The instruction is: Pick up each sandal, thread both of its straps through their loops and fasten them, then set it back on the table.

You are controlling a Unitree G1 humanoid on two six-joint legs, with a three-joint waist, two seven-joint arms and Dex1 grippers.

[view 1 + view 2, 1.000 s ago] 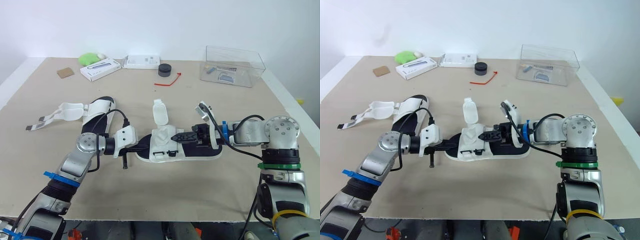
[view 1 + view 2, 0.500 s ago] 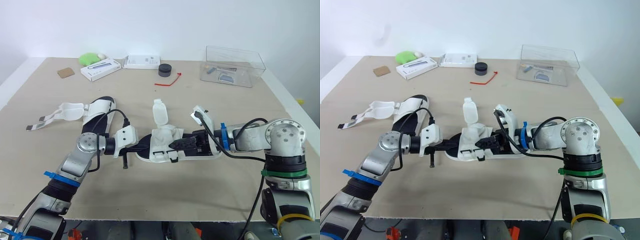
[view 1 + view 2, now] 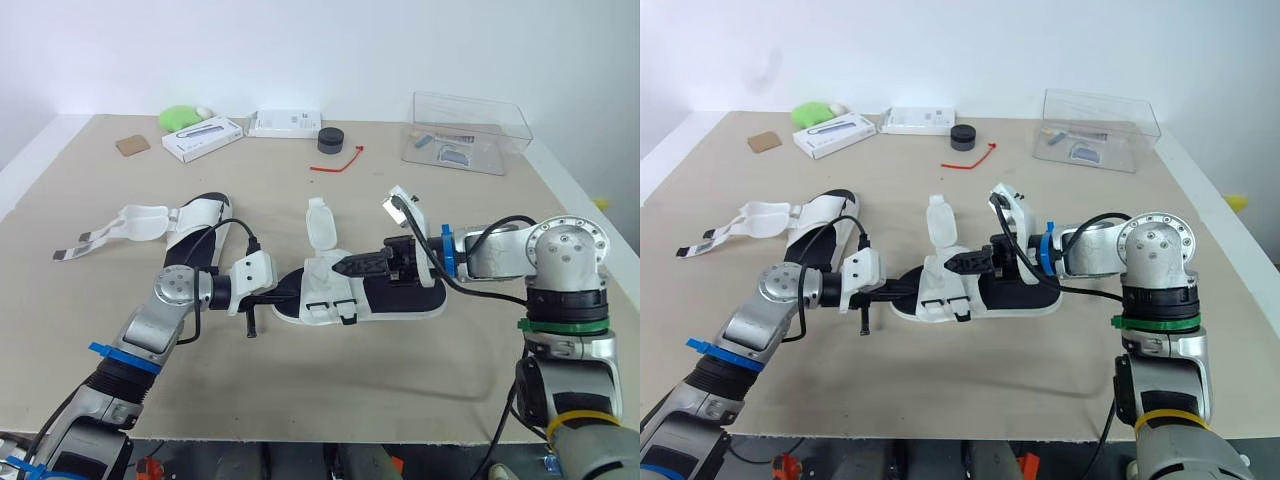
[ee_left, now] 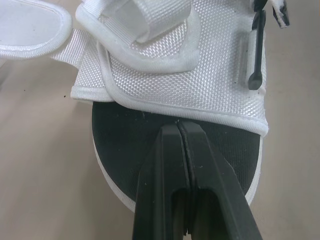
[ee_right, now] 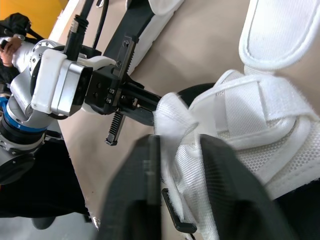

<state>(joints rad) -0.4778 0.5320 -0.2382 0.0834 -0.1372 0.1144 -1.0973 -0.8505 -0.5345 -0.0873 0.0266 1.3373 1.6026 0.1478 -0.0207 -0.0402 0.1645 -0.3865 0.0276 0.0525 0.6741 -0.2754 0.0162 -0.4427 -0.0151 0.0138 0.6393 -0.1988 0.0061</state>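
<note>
**Both grippers at the centre sandal**

Left of centre, the second sandal [image 3: 195, 225] lies on the table [image 3: 330, 390] with its straps spread open. The left gripper [image 3: 283, 294] has its fingers pressed together, tips at the toe of the middle sandal [image 3: 400, 297], which lies flat at frame centre. Further right, the right gripper [image 3: 348, 266] is at the white strap [image 5: 240, 125], fingers parted, with strap fabric showing between them.

1. A robot test lab, by the look of it: bare white walls [image 3: 300, 50] behind a single beige counter [image 3: 330, 370].
2. Odd props line its far edge: clear plastic box [image 3: 468, 132], white carton [image 3: 201, 137], red tie [image 3: 336, 161].
</note>
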